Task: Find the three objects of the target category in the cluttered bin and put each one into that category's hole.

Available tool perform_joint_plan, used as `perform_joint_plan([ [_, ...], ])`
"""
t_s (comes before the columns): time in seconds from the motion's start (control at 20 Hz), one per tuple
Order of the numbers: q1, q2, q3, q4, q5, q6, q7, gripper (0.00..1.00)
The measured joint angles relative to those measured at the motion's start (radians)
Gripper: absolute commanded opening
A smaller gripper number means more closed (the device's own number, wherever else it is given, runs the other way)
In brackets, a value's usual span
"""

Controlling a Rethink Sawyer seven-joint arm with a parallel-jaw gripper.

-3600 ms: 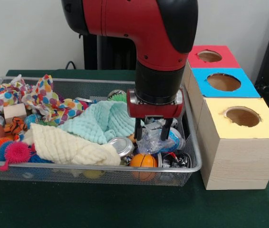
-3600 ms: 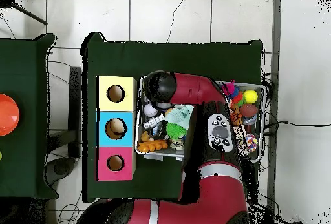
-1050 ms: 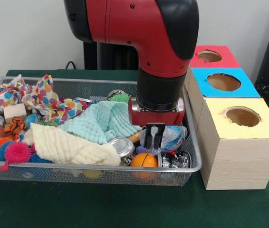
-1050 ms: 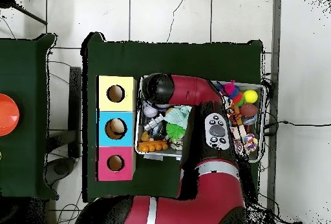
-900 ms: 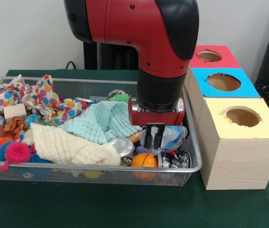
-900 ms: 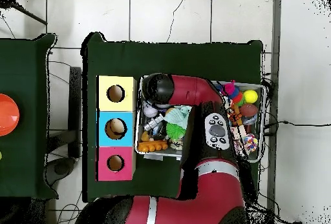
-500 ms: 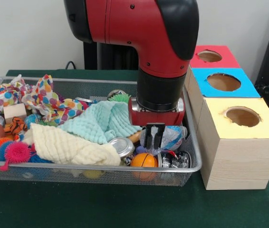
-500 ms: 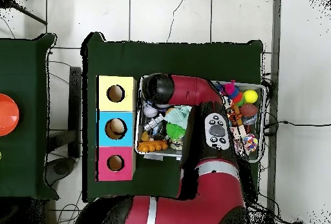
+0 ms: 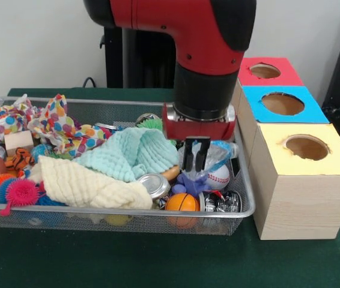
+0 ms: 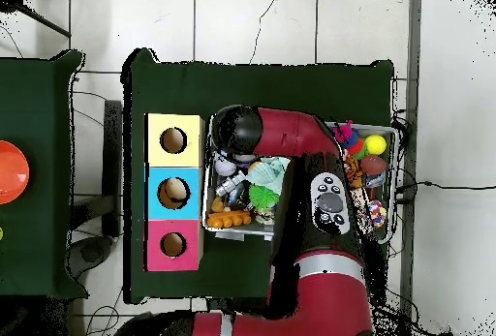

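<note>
1. The crushed clear plastic bottle [image 9: 213,155] hangs at the 3 o'clock end of the wire-mesh bin [image 9: 245,211] in the front view, still close to the clutter beneath it.
2. Its long axis looks roughly level, running from the gripper toward 3 o'clock; the blue-printed part shows near that outer end, though which end is the neck I cannot tell.
3. The gripper [image 9: 195,157] points straight down, its black fingers [image 9: 188,156] drawn close and pinching the 9 o'clock end of the bottle.
4. Directly under the bottle lie a white baseball [image 9: 218,177] with red stitching and a purple toy [image 9: 188,182].
5. At 6 o'clock from those, against the bin's near wall, sit a small orange basketball [image 9: 181,203] and a crushed dark can [image 9: 223,202]; a silver can [image 9: 152,183] lies at 9 o'clock from the purple toy.
6. A mint cloth [image 9: 131,153] and a cream cloth [image 9: 86,185] cover the bin's middle.
7. On the green bench [image 9: 128,261], at 3 o'clock from the bin, stand three wooden boxes: yellow-topped box [image 9: 311,171] nearest, blue-topped box [image 9: 285,105] behind it, red-topped box [image 9: 267,72] farthest, each with a round hole.
8. Overhead, the red arm [image 10: 291,138] covers the gripper and bottle.
</note>
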Motion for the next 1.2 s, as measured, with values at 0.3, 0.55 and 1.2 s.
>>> perform_joint_plan([
  [0.3,-0.002,-0.071,0.000,0.001,-0.001,0.078,0.000,0.00],
  [0.55,-0.004,-0.120,0.000,0.003,-0.001,0.120,0.000,0.00],
  [1.2,-0.005,-0.245,0.000,0.071,0.014,0.209,0.000,0.00],
])
